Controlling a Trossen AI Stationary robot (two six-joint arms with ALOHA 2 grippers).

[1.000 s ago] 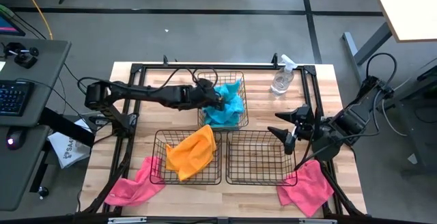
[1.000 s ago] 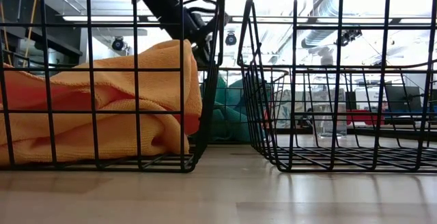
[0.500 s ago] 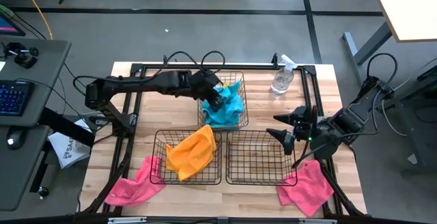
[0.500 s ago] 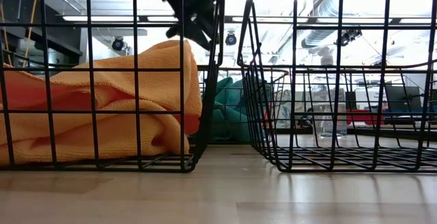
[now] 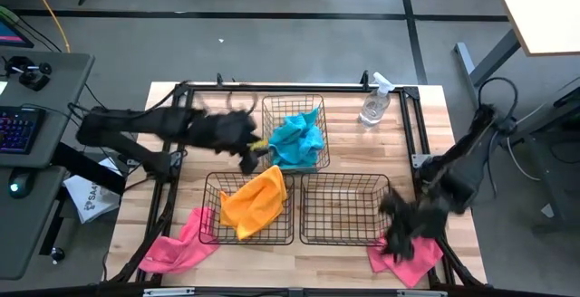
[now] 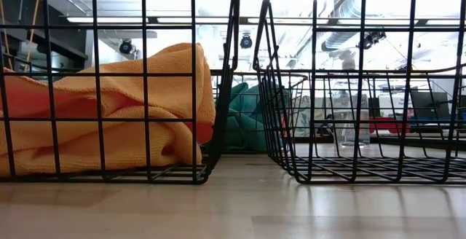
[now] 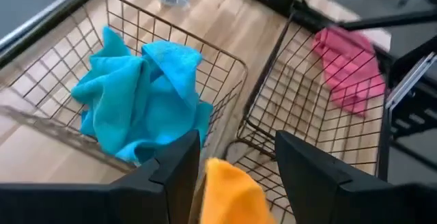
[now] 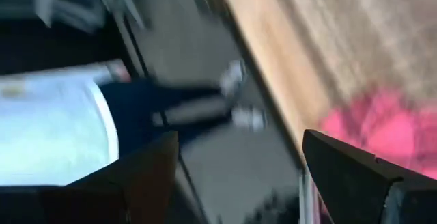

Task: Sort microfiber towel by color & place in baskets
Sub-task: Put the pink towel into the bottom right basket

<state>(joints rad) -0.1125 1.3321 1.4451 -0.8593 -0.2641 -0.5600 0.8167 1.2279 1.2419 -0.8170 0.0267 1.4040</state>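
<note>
- Risk on my left side: the pink towel (image 5: 177,245) lies near the bench's front-left corner, touching the orange basket's wall; a grab near its edge could, I judge, drag it off the bench or snag the wire.
- My left jaws (image 5: 246,155) sit just beside the rear basket, between it and the front-left basket, spread apart and holding nothing in the left wrist view.
- Front-left basket (image 5: 210,208): one orange towel (image 5: 254,202), bunched and rising near the rim in the low view; a careless pass could catch it.
- Rear basket (image 5: 268,107), at the bench's back edge: one blue towel (image 5: 299,138), heaped inside.
- Front-right basket (image 5: 340,234): nothing in it that I can see.
- Spray bottle (image 5: 375,100) stands near the bench's back-right corner, well apart from my work.
- My right jaws (image 5: 399,241) are over the second pink towel (image 5: 412,261) at the front-right corner, fingers spread, nothing gripped yet; that towel also lies near the edge, so a shallow pinch may let it slip to the floor.
</note>
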